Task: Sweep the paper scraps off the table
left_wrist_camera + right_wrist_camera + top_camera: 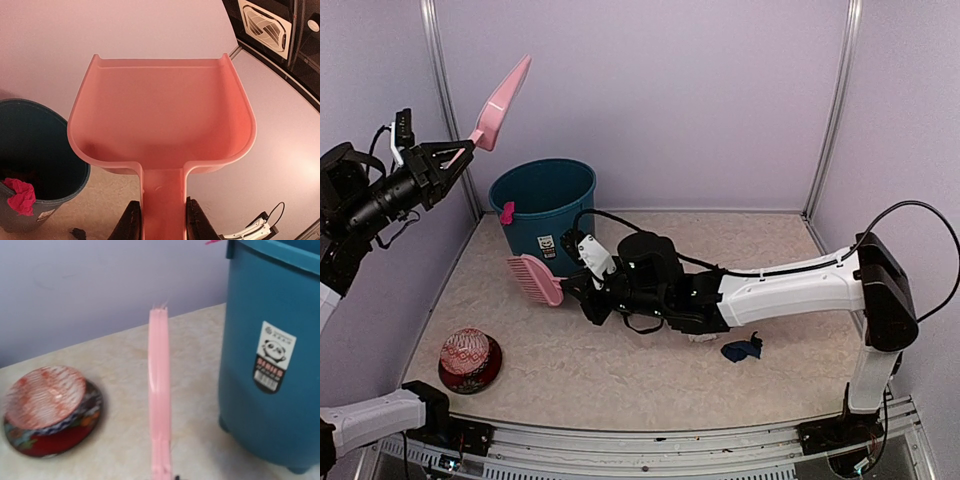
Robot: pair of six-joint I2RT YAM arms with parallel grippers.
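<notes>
My left gripper (455, 155) is raised high at the left wall, shut on the handle of the pink dustpan (505, 98). In the left wrist view the dustpan (162, 120) is empty, with its handle between my fingers (131, 224). My right gripper (575, 285) is low over the table (620, 375), shut on the pink brush (535, 278), seen edge-on in the right wrist view (159, 390). A magenta scrap (507, 212) hangs on the bin's rim (20, 195). A dark blue scrap (742, 349) and a white scrap (703, 337) lie by my right forearm. A small black scrap (77, 232) lies near the bin.
A teal bin (545, 205) stands at the back left, just behind the brush (275, 355). A red patterned bowl on a dark red floral plate sits at the front left (50, 410). Lilac walls close the table on three sides.
</notes>
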